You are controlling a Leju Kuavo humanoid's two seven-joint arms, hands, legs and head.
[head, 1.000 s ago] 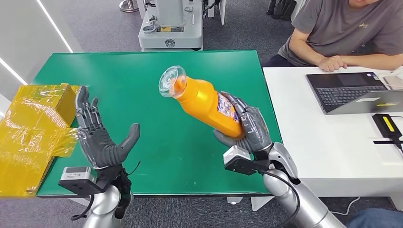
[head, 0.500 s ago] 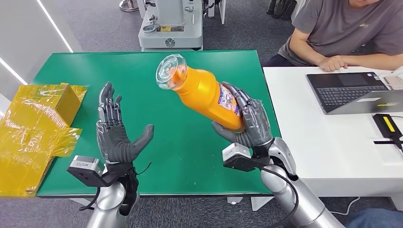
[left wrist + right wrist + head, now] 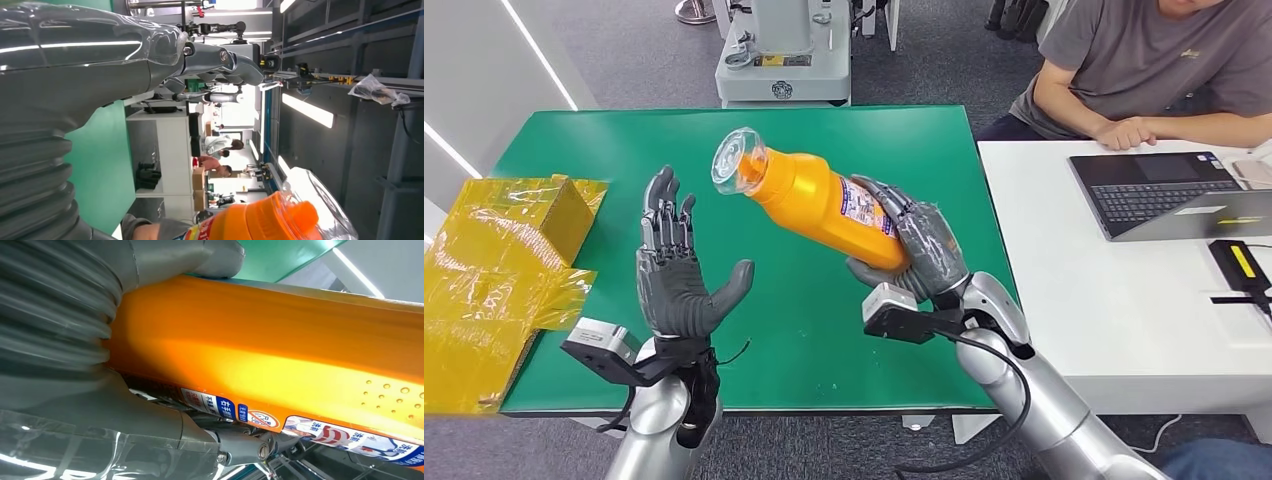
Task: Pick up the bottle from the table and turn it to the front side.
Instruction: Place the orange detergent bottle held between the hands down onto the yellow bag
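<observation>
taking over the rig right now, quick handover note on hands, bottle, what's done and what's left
Right hand: grips the orange bottle around its lower body, lifted clear of the green table, tilted, its clear cap end toward the left hand.
Left hand: open, fingers pointing up and apart, beside the cap end but not touching the bottle.
Done: bottle is picked up.
Left: turn it to the front side; the label sits partly under the right hand's fingers, so likely pass to or brace with the left hand.

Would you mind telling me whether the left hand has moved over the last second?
Yes. The left hand has moved away from the yellow box at the green table's left edge, toward the orange bottle.
</observation>
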